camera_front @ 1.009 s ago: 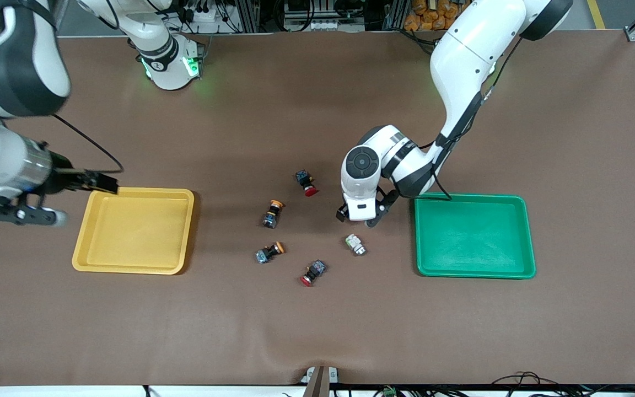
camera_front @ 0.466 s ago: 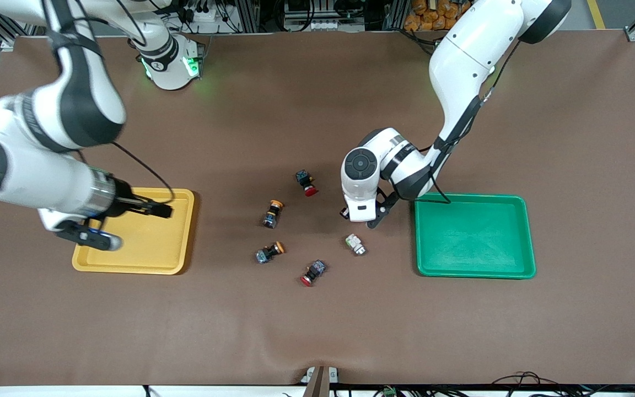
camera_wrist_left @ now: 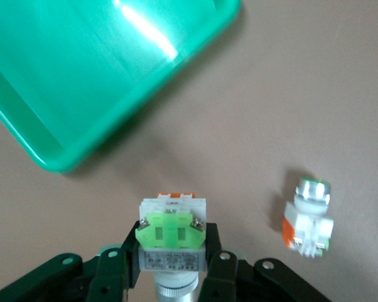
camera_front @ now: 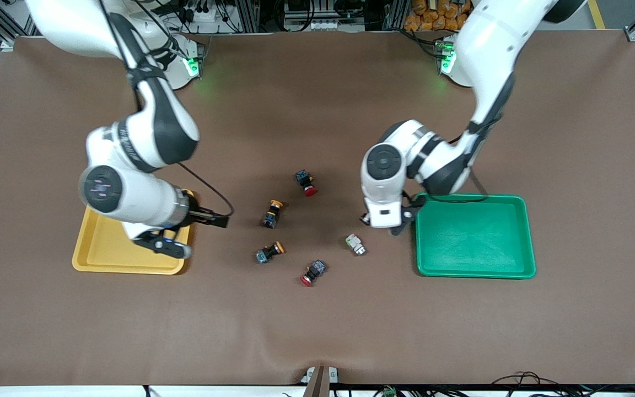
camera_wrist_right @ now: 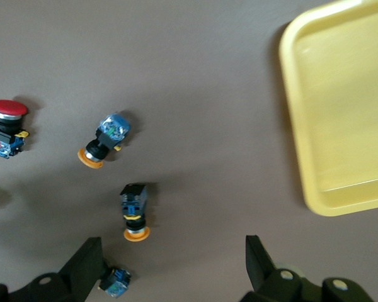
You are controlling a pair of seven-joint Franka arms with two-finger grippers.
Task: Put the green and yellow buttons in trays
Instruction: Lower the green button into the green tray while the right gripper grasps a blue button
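Beside the green plastic tray: left gripper clamps a whitish-grey, light-green push-button switch.
Right gripper spread wide beside the yellow tray.

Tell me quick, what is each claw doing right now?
Left gripper: shut on a whitish-grey push-button switch with light-green part, near the green tray.
Right gripper: open, holding nothing.

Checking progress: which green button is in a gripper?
The green button clamped in the left gripper, above the table beside the green tray. The other lies loose.
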